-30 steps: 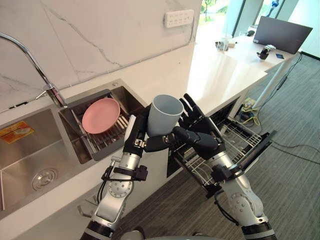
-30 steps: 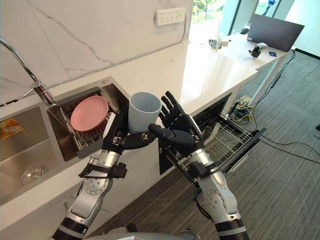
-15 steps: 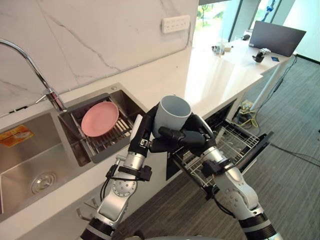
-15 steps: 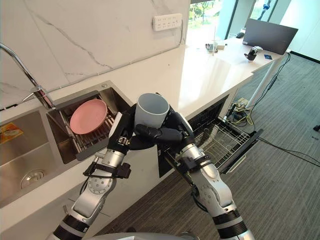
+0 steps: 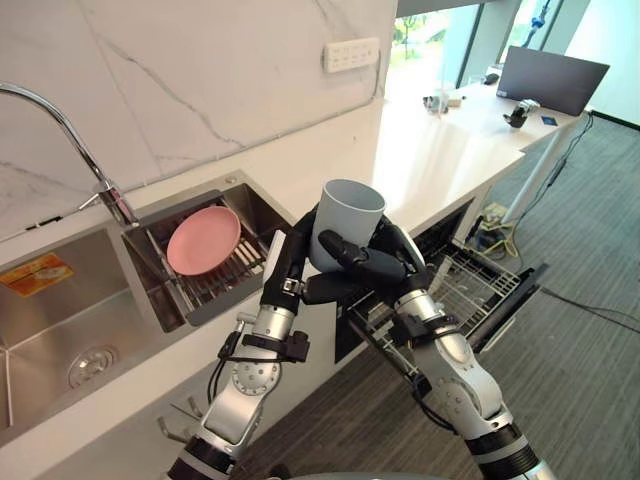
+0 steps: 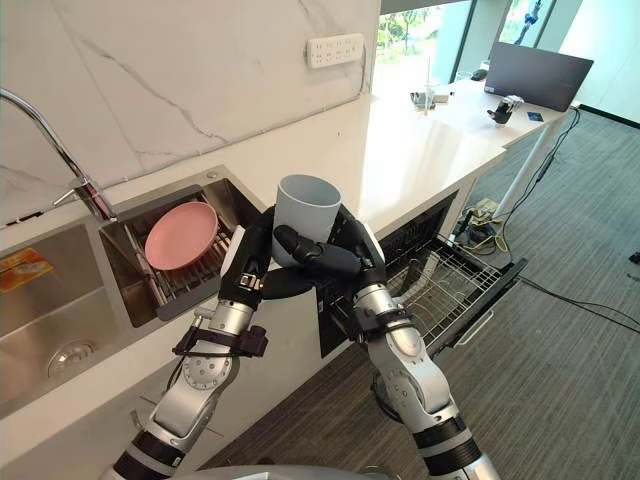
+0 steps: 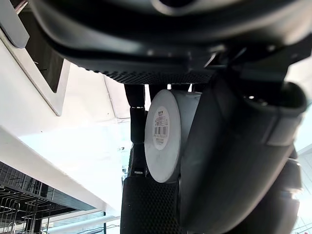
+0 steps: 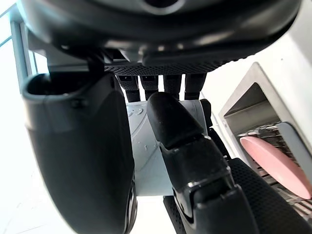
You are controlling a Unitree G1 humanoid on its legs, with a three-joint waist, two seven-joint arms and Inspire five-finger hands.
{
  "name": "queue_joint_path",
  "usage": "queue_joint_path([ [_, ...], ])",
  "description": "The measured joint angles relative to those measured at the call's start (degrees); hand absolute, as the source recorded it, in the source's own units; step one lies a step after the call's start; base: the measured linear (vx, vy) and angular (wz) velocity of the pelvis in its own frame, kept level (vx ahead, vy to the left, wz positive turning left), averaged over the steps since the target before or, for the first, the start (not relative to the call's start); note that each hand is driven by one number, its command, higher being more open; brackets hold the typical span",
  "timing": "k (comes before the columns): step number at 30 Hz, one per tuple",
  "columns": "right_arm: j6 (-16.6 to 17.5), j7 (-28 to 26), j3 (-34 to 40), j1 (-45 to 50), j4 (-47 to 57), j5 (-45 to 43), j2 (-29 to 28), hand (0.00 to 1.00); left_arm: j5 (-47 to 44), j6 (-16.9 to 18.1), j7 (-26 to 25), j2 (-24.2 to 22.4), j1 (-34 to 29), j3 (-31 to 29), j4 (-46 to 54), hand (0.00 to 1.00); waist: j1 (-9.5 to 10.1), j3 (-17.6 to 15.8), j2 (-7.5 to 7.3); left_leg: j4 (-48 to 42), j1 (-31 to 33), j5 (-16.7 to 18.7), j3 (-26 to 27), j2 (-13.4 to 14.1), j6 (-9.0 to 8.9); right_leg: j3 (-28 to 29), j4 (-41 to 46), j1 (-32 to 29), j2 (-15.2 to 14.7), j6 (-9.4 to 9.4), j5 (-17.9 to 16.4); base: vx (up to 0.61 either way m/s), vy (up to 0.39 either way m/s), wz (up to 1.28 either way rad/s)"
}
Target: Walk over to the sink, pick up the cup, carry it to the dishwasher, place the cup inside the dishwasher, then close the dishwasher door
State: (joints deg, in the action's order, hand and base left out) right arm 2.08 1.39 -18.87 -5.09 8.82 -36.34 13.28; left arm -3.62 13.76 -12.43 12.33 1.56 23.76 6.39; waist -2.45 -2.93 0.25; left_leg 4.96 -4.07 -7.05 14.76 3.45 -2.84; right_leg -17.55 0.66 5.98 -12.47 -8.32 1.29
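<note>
A pale blue-grey cup [image 5: 347, 222] is upright in the air over the counter's front edge, held between both hands. My left hand [image 5: 292, 258] wraps it from the sink side. My right hand [image 5: 393, 258] wraps it from the dishwasher side, with its thumb across the cup's front. The left wrist view shows the cup's white underside [image 7: 163, 137] with a label. In the right wrist view the cup's wall [image 8: 146, 165] sits between curled fingers. The dishwasher [image 5: 470, 290] stands open below to the right, door down and wire rack pulled out.
A pink plate [image 5: 203, 240] leans in a drain rack in the sink's right basin [image 5: 255, 200]. The faucet [image 5: 55, 120] arches at the left. The white counter [image 5: 430, 150] runs right towards a desk with a laptop [image 5: 552, 78]. Grey carpet [image 5: 590, 380] lies beyond the dishwasher door.
My right hand, spread open beside the cup a second ago, has curled round it. The cup has shifted slightly right and up, still in the left hand.
</note>
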Motion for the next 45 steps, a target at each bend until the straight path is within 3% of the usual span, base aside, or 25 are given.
queue_joint_path([
  [4, 1.51, 2.00, -1.42, -0.36, 0.00, 0.55, -0.03, 0.00, -0.94, 0.01, -0.06, -0.61, -0.01, 0.02, 0.00, 0.00, -0.02, 0.23, 0.35, 0.28, -0.05, -0.16, -0.15, 0.07, -0.02, -0.01, 0.00, 0.03, 0.09, 0.10, 0.06, 0.00, 0.000, 0.00],
  [5, 1.84, 2.57, -1.82, -0.42, 0.00, 0.56, -0.04, 0.00, -0.95, 0.01, -0.12, -0.64, -0.01, 0.00, 0.00, 1.00, -0.02, 0.31, 0.44, 0.28, -0.05, -0.18, -0.16, 0.07, -0.02, -0.01, 0.01, 0.03, 0.09, 0.11, 0.07, 0.00, 0.000, 0.00],
  [17, 8.11, 14.46, -2.17, -1.33, -0.46, 7.41, -2.56, 0.00, -0.93, 0.03, 1.38, -0.50, -0.41, 3.66, -0.32, 1.00, -0.10, 0.40, 0.57, 0.35, -0.06, -0.66, -0.46, 0.07, 0.15, -0.14, 0.05, 0.05, 0.14, 0.21, 0.19, 0.00, 0.000, 0.00],
  [22, 11.91, 18.63, 4.55, -1.40, -0.46, 9.27, -4.29, 0.00, -0.83, 0.03, 3.55, 0.06, -1.97, 6.65, -0.34, 1.00, -0.36, 0.40, 0.57, 0.36, -0.07, -0.75, -0.43, 0.07, 0.19, -0.10, 0.05, 0.03, 0.17, 0.22, 0.25, 0.00, 0.000, 0.00],
  [30, 17.80, 24.22, 18.48, -0.22, -0.38, 9.56, -4.50, 0.00, -1.45, 0.02, 4.12, -0.08, -2.72, 5.36, -0.32, 1.00, -1.67, 0.40, 0.58, 0.36, -0.18, -0.76, 0.21, 0.30, 0.14, 0.46, -0.43, -0.18, 0.41, 0.37, 0.47, 0.00, 0.000, -0.03],
  [33, 18.66, 25.59, 22.87, 1.29, -0.35, 9.93, -4.49, 0.00, -9.92, -0.19, 8.51, -0.26, -2.93, 5.38, -0.31, 1.00, -1.66, 0.39, 0.59, 0.36, 0.01, -0.73, 0.33, 0.44, 0.10, 0.48, -1.07, -0.18, 0.61, 0.25, 0.64, 0.00, 0.000, -0.02],
  [37, 18.66, 26.99, 30.65, 2.97, -0.32, 13.12, -4.18, 0.00, -24.10, -3.55, 16.77, -1.85, -5.46, 6.38, -2.20, 1.00, -1.77, 0.36, 0.54, 0.35, 0.32, -0.45, 0.78, 0.44, -0.12, 0.76, -1.08, -0.49, 0.60, 0.26, 0.68, 0.01, 0.001, -0.02],
  [45, 18.66, 23.27, 37.88, 6.94, -0.74, 10.46, -3.70, 0.00, -27.14, -9.42, 20.18, -2.06, -11.96, 7.74, -12.41, 1.00, -3.31, 0.18, 0.37, 0.33, 2.01, -0.17, 0.85, 0.46, -0.15, 0.90, -1.21, -2.10, 0.60, 0.16, 0.72, 0.02, 0.000, -0.01],
])
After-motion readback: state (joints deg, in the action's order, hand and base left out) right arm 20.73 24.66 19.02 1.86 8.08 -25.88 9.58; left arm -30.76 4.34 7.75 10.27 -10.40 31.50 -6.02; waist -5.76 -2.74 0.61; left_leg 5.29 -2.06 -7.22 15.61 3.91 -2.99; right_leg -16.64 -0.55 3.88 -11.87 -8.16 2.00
